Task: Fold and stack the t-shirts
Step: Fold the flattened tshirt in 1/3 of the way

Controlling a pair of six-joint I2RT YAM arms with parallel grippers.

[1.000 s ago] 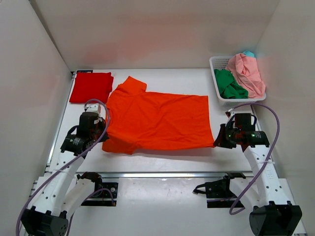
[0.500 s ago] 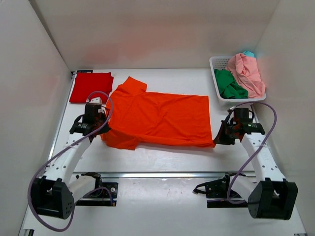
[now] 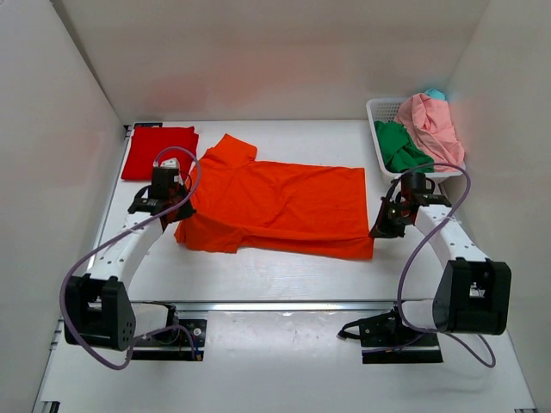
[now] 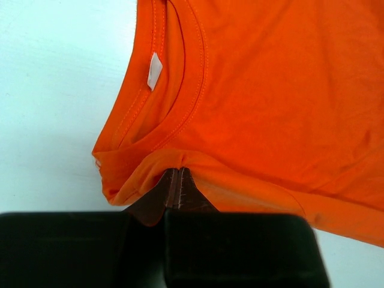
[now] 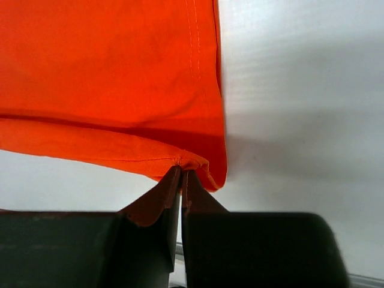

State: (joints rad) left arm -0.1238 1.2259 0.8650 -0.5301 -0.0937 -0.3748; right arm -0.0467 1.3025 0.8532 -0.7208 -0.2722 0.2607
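Note:
A bright orange t-shirt [image 3: 275,202] lies spread across the middle of the table, collar to the left. My left gripper [image 3: 182,215] is shut on its near shoulder fold beside the collar [image 4: 180,90]; the pinched cloth [image 4: 174,165] bunches at the tips. My right gripper [image 3: 377,231] is shut on the near hem corner [image 5: 192,161], and the near edge is lifted and doubled over the shirt. A deeper red t-shirt [image 3: 159,151] lies folded at the back left. Green [image 3: 400,146], pale pink [image 3: 430,125] and teal [image 3: 436,93] t-shirts are heaped in the basket.
The white lattice basket [image 3: 379,112] stands at the back right, close behind my right arm. White walls close in the table on the left, right and back. A metal rail [image 3: 284,305] runs along the near edge.
Both grippers have carried the shirt's near edge away from the front of the table, toward the back. The near strip now lies folded over the shirt, which looks narrower.

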